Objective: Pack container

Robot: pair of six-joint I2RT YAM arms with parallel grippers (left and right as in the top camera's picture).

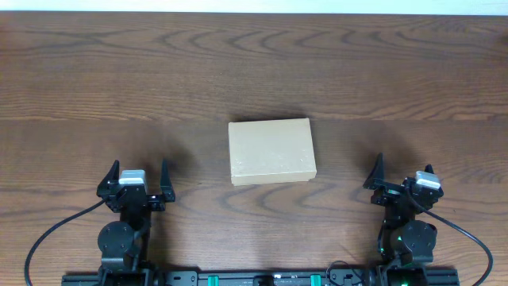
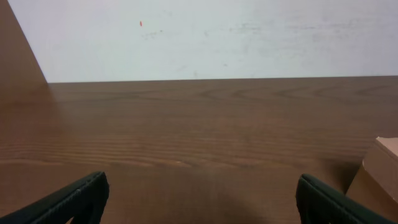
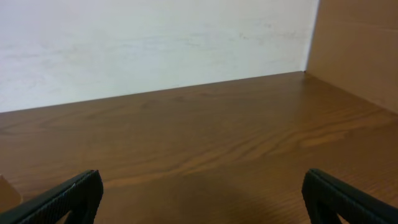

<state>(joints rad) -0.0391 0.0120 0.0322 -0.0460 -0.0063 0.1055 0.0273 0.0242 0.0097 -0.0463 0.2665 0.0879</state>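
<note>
- Centrally on the dark wood-grain table [image 1: 254, 63]: container [image 1: 272, 152], a flat rectangular tan cardboard box, matte, plain, lid closed.
- Left gripper [image 1: 138, 171] at its 8 o'clock, fingers spread wide.
- Right gripper [image 1: 403, 168] at 4 o'clock, likewise spread.

The container [image 1: 271, 151] sits on the table [image 1: 254, 63], about in the middle. The left gripper [image 1: 139, 171] is nearer the robot's edge and well off to the container's left, and the right gripper [image 1: 404, 167] is nearer that edge and well off to its right. A wall [image 2: 199, 37] stands behind the far side of the table.
</note>
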